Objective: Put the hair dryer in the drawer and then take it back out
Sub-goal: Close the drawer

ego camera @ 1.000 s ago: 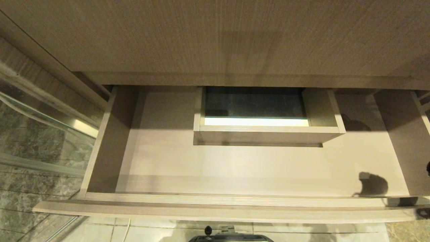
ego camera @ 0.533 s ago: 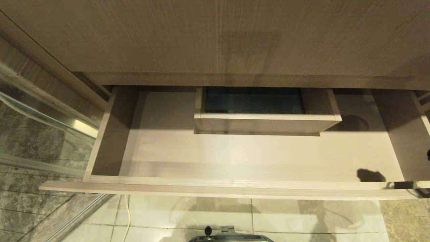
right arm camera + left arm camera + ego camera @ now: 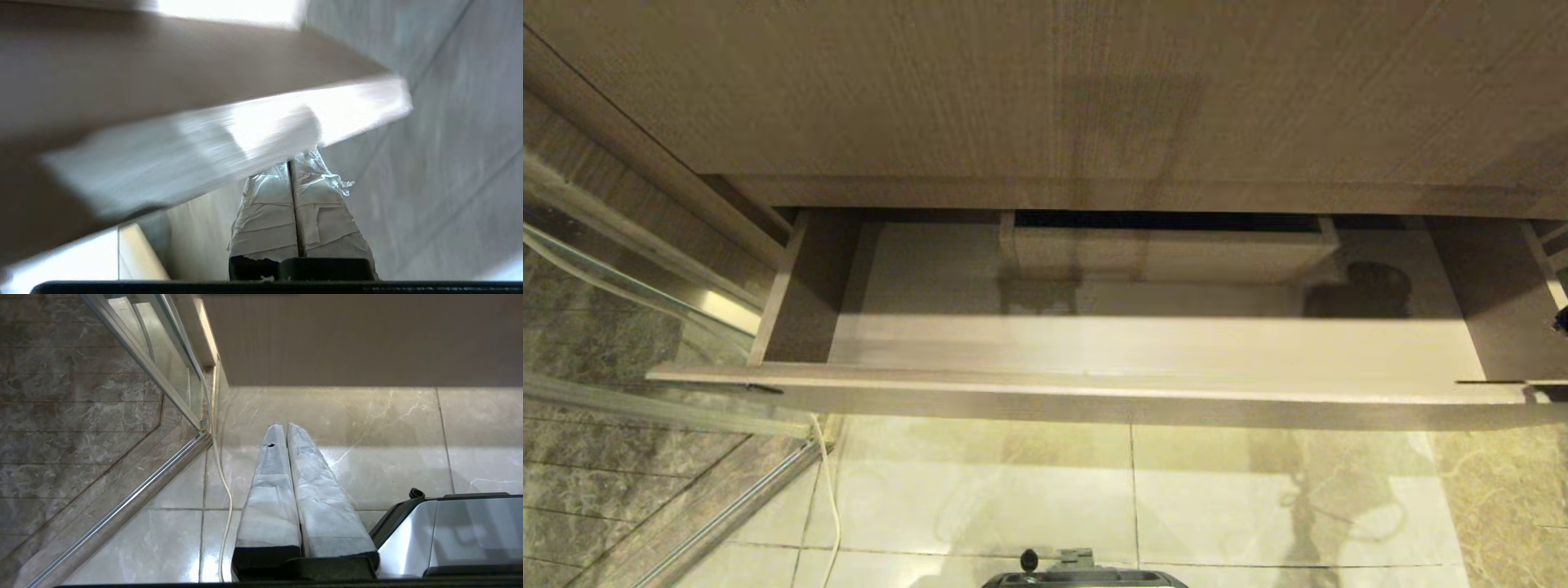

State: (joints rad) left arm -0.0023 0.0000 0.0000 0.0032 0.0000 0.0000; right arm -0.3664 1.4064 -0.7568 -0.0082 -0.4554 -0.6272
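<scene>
Head cam sits high, looks steeply down onto the drawer (image 3: 1094, 384), part-open under a wood-grain front (image 3: 1045, 90); tiled floor (image 3: 1029, 482) below, robot base (image 3: 1082, 576) at frame bottom, glass partition (image 3: 621, 269) on robot's left. Left wrist cam is low by the base, looks along its own fingers (image 3: 288, 473) to the floor tiles, w/ the glass partition and white cable (image 3: 222, 486) also in head view. Right wrist cam is very close to the drawer's front edge (image 3: 229, 139), blurred; shares only the drawer w/ head cam.
</scene>
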